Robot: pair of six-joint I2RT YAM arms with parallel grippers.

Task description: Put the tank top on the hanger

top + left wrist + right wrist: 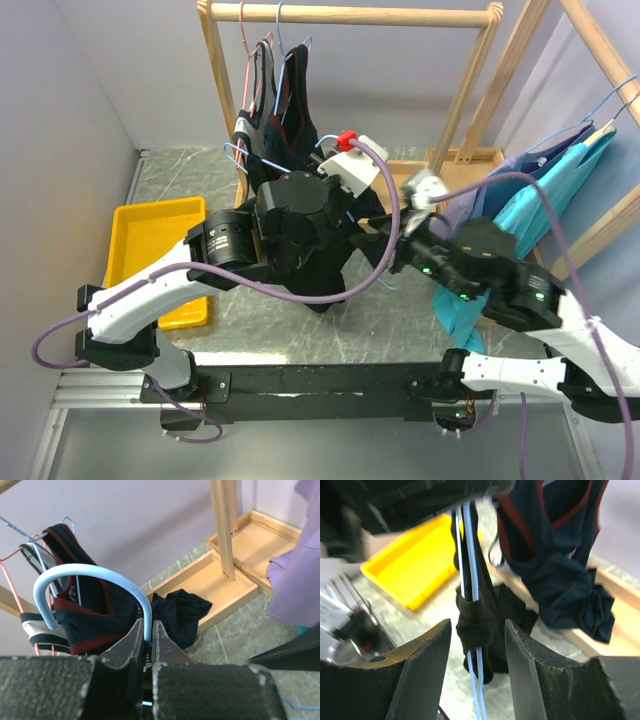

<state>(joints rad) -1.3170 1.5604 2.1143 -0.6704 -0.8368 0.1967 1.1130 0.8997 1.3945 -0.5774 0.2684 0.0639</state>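
My left claw [147,631] is clamped tight on the neck of the hanger [90,571], just under the hook, which curves free beyond the fingertips. My right claw [477,625] stands apart, one jaw either side of the hanger's two blue wires and of the tank top [485,630], a bunch of black cloth wrapped round them. I see no firm contact on either side. So the top is on the wire, over the table [170,175] in front of the left arm, but gathered in a lump rather than spread.

I judge the step in hand is passing the hanger from my left claw to my right. To do it well I'd pinch cloth and wire together, and have them firm in the right claw before the left claw lets the hanger go. The red-trimmed top [555,550] hangs close behind, so I'd steer clear of it.
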